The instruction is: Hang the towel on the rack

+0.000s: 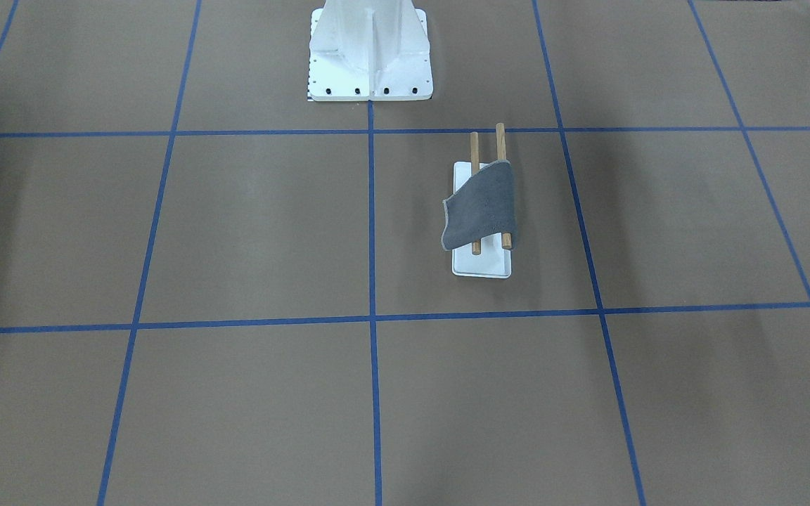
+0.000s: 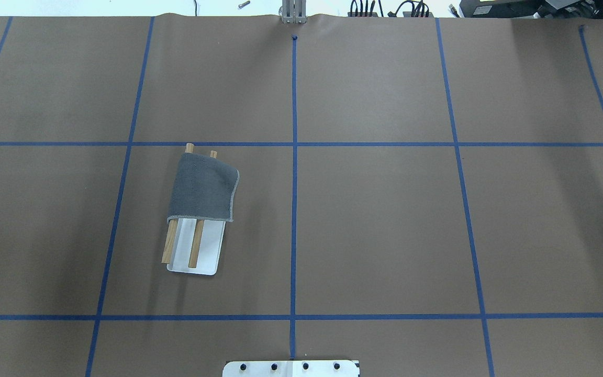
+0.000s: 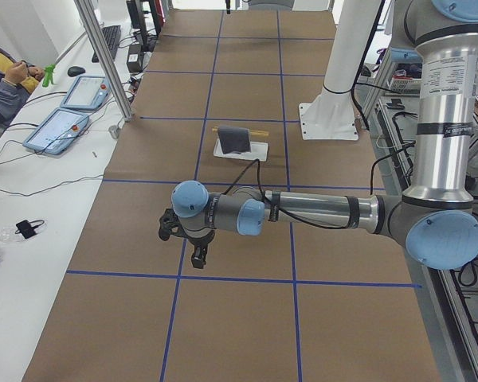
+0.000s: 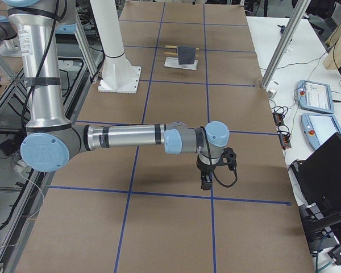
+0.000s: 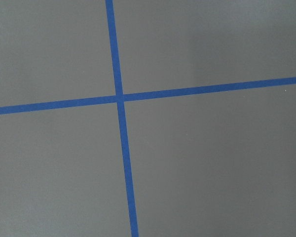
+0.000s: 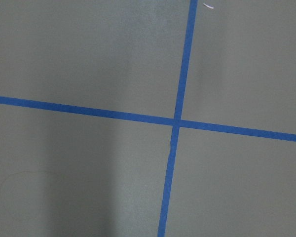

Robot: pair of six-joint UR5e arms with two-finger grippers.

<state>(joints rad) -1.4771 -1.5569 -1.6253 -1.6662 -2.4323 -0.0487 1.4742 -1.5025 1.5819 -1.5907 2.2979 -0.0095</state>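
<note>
The towel [image 2: 203, 187] drapes the rack [image 2: 210, 246], whose rods [image 2: 193, 250] run front-to-back.

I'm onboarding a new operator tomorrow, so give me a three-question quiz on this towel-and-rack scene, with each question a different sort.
1. True or false: the towel lies flat on the table beside the rack.
2. Multiple choice: how many of the rack's rods does the towel lie across? A) none B) one C) both
3. Fill in: seen from overhead, the rack stands on the robot's ____ half of the table.

Key
1. False: the towel is draped over the rack.
2. C
3. left
</note>
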